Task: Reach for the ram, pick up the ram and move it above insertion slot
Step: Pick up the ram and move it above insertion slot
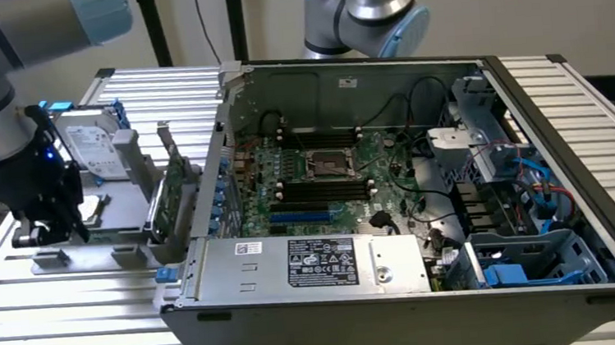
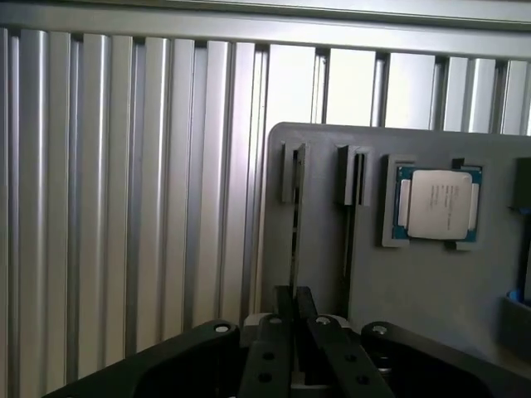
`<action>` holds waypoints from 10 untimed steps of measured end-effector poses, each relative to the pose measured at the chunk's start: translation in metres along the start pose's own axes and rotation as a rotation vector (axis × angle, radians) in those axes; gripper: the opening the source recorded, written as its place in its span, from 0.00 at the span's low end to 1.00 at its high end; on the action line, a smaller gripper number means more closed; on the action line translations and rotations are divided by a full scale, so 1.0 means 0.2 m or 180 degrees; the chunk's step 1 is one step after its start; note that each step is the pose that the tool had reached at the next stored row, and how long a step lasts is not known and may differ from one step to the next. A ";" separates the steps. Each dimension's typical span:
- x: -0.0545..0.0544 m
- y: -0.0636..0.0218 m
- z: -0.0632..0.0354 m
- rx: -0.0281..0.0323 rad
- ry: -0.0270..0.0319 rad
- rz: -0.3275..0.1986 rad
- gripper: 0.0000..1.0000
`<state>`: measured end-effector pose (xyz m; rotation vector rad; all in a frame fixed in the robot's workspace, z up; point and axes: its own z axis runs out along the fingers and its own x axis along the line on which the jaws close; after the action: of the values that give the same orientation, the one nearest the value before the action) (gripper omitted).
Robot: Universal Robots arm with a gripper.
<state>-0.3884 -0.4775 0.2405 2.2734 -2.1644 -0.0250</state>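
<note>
My gripper (image 1: 57,229) hangs low over the grey parts holder (image 1: 115,237) at the exterior view's left, outside the open computer case. In the wrist view its black fingertips (image 2: 284,298) stand close together, pinched on a thin dark edge. That edge is the ram (image 2: 294,240), seen edge-on and running along the holder's narrow slot (image 2: 292,170). The ram's green face shows just right of the fingers in the exterior view. The insertion slot (image 1: 325,192) is one of the long black memory slots below the processor socket on the motherboard, far to the right of the gripper.
A second narrow slot (image 2: 353,174) and a processor chip (image 2: 436,203) sit on the holder. A tall green expansion card (image 1: 177,187) and a hard drive (image 1: 91,144) stand between gripper and case wall (image 1: 214,171). Cables, a power supply (image 1: 309,263) and a second arm (image 1: 366,11) crowd the case.
</note>
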 end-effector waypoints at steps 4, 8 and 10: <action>0.00 -0.003 -0.090 0.0000 0.0004 0.0000 0.14; 0.00 -0.017 -0.181 -0.0001 0.0006 0.0000 0.14; 0.00 -0.027 -0.226 -0.0001 0.0006 0.0000 0.14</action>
<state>-0.3824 -0.4771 0.2857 2.2725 -2.1634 -0.0231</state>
